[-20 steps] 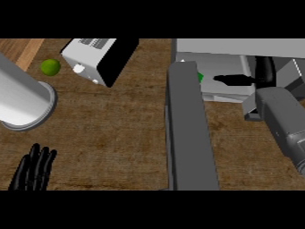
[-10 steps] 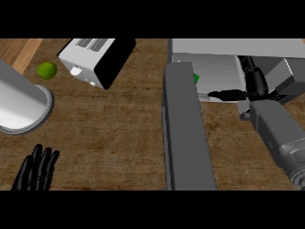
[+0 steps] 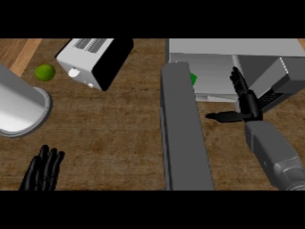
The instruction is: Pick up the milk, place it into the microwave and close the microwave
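Note:
The microwave stands at the upper right with its grey door swung open toward me, seen edge-on. Inside the opening sits the milk, a pale carton with a green patch, partly hidden by the door. My right hand is at the microwave's mouth just right of the carton, fingers straight and pointing into the cavity, thumb spread to the left. It is open and holds nothing. My left hand rests open at the lower left.
A white and black toaster stands at the top centre-left with a green lime beside it. A large pale cylinder lies at the left edge. Brown counter stretches between it and the door.
My right hand has drawn back toward me from deeper in the microwave, and its forearm has swung more upright. The carton stays inside. The left hand has shifted slightly to the right.

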Tool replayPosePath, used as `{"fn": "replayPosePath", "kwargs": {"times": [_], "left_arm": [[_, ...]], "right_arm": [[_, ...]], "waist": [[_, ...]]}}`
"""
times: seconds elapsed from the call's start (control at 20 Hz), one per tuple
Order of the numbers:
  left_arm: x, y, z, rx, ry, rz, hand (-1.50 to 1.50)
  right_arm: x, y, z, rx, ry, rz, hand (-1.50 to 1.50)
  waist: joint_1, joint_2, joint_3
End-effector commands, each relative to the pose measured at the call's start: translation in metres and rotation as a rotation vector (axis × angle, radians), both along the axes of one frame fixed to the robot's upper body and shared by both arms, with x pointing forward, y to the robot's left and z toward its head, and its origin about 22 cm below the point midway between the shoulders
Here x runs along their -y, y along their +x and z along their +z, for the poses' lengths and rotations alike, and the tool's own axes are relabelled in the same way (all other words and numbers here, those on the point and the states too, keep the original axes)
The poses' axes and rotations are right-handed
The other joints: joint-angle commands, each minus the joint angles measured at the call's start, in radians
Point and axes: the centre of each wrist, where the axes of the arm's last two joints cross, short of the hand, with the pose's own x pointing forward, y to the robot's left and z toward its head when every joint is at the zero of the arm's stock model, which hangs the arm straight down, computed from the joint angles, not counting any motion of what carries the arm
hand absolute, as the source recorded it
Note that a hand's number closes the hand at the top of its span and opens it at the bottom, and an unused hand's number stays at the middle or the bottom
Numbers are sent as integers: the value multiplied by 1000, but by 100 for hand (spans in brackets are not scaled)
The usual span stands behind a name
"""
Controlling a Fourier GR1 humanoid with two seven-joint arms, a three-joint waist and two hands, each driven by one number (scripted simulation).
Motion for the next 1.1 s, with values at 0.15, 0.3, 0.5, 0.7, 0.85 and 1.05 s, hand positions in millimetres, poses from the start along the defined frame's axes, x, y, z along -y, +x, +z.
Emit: {"fn": "replayPosePath", "kwargs": {"times": [0.15, 0.3, 0.5, 0.7, 0.85, 1.05], "left_arm": [[12, 4, -8, -18, -11, -87, -150], [15, 6, 7, -26, -1, -177, -150], [7, 5, -15, -89, -11, -293, -150], [4, 40, 4, -50, 71, -312, 150], [30, 38, -1, -64, 55, -310, 150], [33, 46, -16, -106, 88, -368, 150]], "right_arm": [[-1, -46, -46, -59, 118, -12, -150], [19, -72, -62, -92, 133, 9, -150], [35, -95, -72, -96, 237, 67, -150], [33, -124, -89, -81, 269, 102, -150], [55, -136, -85, -45, 266, 105, -150], [65, -163, -91, -43, 276, 94, -150]], "waist": [[-27, 6, 8], [-31, 6, 9], [-36, 3, 7], [-48, 5, 8], [-45, 3, 8], [-45, 2, 7]]}}
